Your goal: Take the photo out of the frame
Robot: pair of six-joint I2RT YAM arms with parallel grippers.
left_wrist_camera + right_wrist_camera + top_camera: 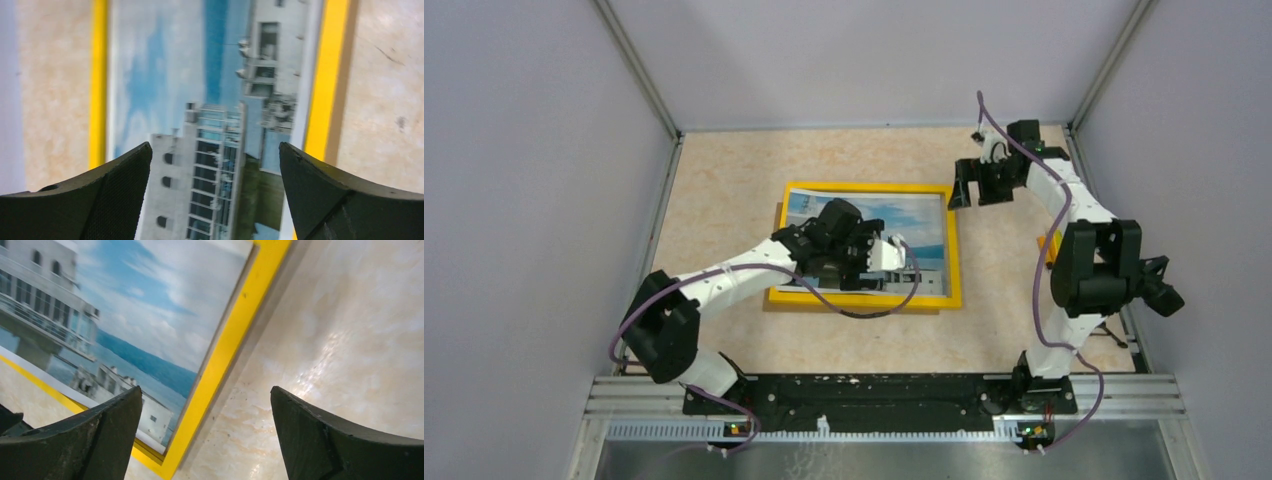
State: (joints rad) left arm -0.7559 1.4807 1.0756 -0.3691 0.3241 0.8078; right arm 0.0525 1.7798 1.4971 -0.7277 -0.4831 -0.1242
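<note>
The frame point(955, 250), with its bright yellow border, lies flat in the middle of the table. The photo point(904, 215), a white building against blue sky and water, lies across it slightly askew, its upper left corner over the frame's left border. My left gripper point(902, 262) hovers above the photo's lower half. In the left wrist view the left gripper point(215, 150) is open, with the photo point(165, 75) and frame point(327, 75) below it. My right gripper point(964, 186) hangs open by the frame's far right corner. The right wrist view shows the right gripper point(206, 392) empty over the frame point(235, 335) beside the photo point(125, 305).
The marbled beige table point(724, 180) is enclosed by grey walls on the left, back and right. A small yellow-orange object point(1047, 250) shows partly behind the right arm. A metal rail point(874, 395) carrying both arm bases runs along the near edge.
</note>
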